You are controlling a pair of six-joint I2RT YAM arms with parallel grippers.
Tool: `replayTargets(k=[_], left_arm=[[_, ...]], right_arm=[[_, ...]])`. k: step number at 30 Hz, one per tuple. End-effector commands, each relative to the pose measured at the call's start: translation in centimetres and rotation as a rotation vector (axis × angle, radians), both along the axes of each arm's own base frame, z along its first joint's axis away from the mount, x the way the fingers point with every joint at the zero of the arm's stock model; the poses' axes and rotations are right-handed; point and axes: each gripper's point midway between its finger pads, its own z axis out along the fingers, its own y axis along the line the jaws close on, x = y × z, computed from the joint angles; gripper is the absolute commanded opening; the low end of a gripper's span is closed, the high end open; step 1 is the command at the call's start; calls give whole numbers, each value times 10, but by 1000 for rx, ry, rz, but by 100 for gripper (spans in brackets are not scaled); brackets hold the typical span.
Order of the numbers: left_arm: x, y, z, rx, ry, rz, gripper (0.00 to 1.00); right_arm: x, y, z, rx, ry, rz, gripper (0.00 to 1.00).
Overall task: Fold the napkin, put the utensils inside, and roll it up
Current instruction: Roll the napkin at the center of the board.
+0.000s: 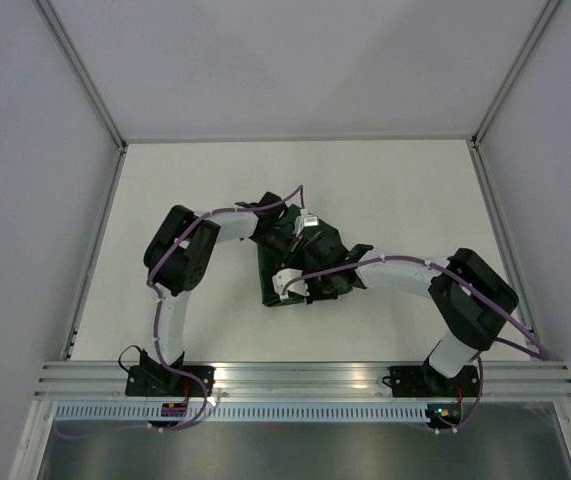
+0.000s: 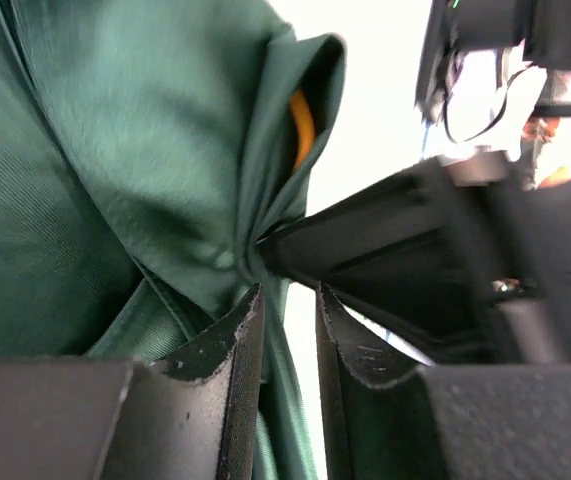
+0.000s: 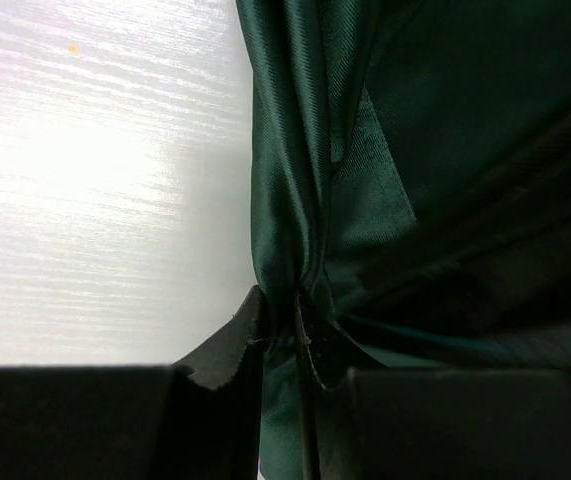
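Note:
The dark green napkin (image 1: 333,250) lies bunched in the middle of the table, under both wrists. My right gripper (image 3: 283,305) is shut on a gathered fold of the napkin (image 3: 305,150). In the left wrist view the right gripper's black finger (image 2: 365,235) pinches the napkin (image 2: 145,130) just ahead of my left gripper (image 2: 290,295). The left jaws stand apart, with a loose edge of cloth and white table showing between them. A curved orange piece (image 2: 302,128) peeks from inside the fold. The utensils are otherwise hidden.
The white table (image 1: 385,190) is enclosed by grey walls with metal frame posts (image 1: 85,75) at the back corners. An aluminium rail (image 1: 305,378) runs along the near edge and carries both arm bases.

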Motion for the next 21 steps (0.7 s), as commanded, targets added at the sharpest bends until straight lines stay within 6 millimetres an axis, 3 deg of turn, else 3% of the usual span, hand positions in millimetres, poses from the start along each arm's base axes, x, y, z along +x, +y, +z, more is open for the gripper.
replayTargets(k=[1, 4, 9, 10, 11, 13, 14, 15, 21], left_arm=[[32, -12, 59, -145, -163, 72, 32], [39, -7, 76, -143, -220, 134, 32], [67, 8, 76, -75, -377, 324, 30], [71, 12, 87, -74, -404, 374, 30], [74, 18, 79, -50, -440, 423, 30], [82, 21, 98, -80, -514, 508, 29], [82, 32, 86, -34, -534, 568, 28], [90, 34, 98, -69, -598, 613, 27], [86, 74, 122, -56, -855, 864, 28]], right_arm=[[-30, -19, -20, -68, 212, 1, 11], [-28, -21, -18, -60, 280, -11, 11], [-25, -21, -11, -31, 404, -22, 11], [-23, -25, -15, -36, 432, -29, 11], [-21, -25, -11, -40, 456, -30, 11], [-19, -27, -15, -36, 522, -46, 11], [-15, -27, -12, -38, 539, -42, 10], [-14, -28, -12, -40, 559, -45, 11], [-8, -35, -22, -51, 695, -73, 11]])
